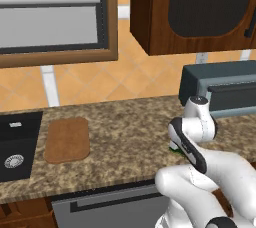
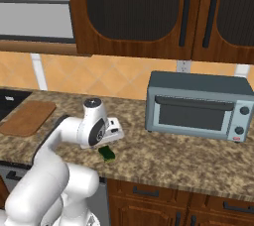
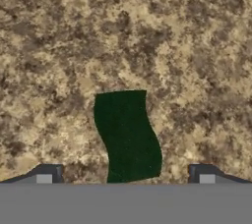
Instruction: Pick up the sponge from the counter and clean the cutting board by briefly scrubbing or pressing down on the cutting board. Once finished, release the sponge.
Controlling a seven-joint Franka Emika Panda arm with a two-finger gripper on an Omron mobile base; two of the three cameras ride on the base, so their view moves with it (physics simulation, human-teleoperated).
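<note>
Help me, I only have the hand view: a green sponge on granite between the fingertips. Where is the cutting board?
Observer: The board lies far to the arm's left on the counter, beside the sink.
Operator: Is the sponge near the counter's front edge?
Observer: Yes, the sponge sits close to it.
Operator: What stands nearby?
Observer: A toaster oven, to the sponge's right and apart from it.
</note>
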